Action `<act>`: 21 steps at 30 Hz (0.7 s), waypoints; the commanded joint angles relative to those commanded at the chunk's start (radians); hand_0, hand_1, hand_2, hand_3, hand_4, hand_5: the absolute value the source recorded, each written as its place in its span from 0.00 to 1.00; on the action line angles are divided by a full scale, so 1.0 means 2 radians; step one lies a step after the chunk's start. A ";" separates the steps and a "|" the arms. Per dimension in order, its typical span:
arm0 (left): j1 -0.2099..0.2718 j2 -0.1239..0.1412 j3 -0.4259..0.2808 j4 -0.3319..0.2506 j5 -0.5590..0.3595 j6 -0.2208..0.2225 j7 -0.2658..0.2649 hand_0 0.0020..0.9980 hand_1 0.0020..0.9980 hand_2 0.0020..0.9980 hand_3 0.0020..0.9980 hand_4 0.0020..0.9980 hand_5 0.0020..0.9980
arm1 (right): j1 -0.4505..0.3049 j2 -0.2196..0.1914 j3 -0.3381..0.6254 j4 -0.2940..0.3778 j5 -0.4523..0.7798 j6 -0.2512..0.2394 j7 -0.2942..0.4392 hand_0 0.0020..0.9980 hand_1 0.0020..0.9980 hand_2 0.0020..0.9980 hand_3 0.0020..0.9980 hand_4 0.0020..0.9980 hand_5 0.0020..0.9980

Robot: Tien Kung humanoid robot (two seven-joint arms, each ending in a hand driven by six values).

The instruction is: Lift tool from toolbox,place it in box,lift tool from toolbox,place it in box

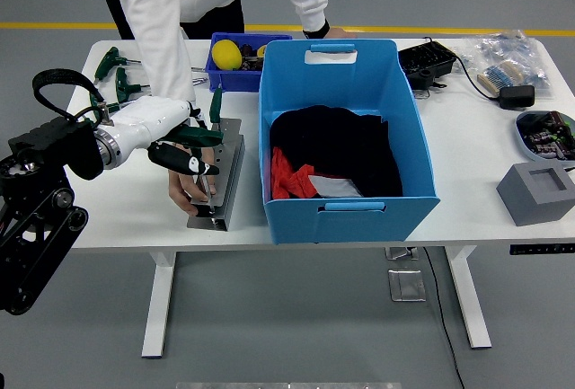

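Left hand (pixel 184 142) of mine sits over the grey tool holder (pixel 218 176) at the table's (pixel 117 214) near left, fingers curled around a green-handled tool (pixel 215 107) standing up from the rack (whether the grip is firm I cannot tell from the head view). A person's hand (pixel 190 193) presses down on the holder beneath mine, steadying it. I judge this the lifting step: the tool is not yet clear. Next I must draw it straight up, then carry it right over the rim of the blue box (pixel 346 218), which holds dark cloth.
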 joint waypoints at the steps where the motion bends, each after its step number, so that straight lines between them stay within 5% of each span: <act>1: 0.000 0.000 0.000 0.002 0.000 0.002 0.002 0.42 0.36 0.31 0.53 1.00 0.62 | 0.000 0.000 0.000 0.000 0.000 0.000 0.000 0.73 0.72 0.79 0.67 0.90 0.72; 3: -0.001 0.000 0.001 0.005 0.000 0.006 0.005 0.35 0.27 0.25 0.44 1.00 0.64 | 0.000 0.000 0.000 0.000 0.000 0.000 0.000 0.73 0.72 0.79 0.67 0.90 0.72; 8: -0.004 0.002 0.001 0.008 0.000 0.010 0.010 0.35 0.27 0.25 0.44 1.00 0.64 | 0.000 -0.001 0.000 0.000 0.000 0.000 0.001 0.73 0.72 0.79 0.67 0.90 0.72; 9: -0.005 0.003 0.002 0.009 0.000 0.010 0.010 0.30 0.22 0.21 0.35 1.00 0.64 | 0.000 -0.001 0.000 0.000 0.000 0.000 0.001 0.73 0.72 0.79 0.67 0.90 0.72; 21: -0.012 0.004 0.015 0.022 0.000 0.027 0.018 0.26 0.14 0.15 0.23 1.00 0.70 | 0.001 -0.001 -0.001 0.000 0.000 0.000 0.001 0.73 0.72 0.79 0.67 0.90 0.72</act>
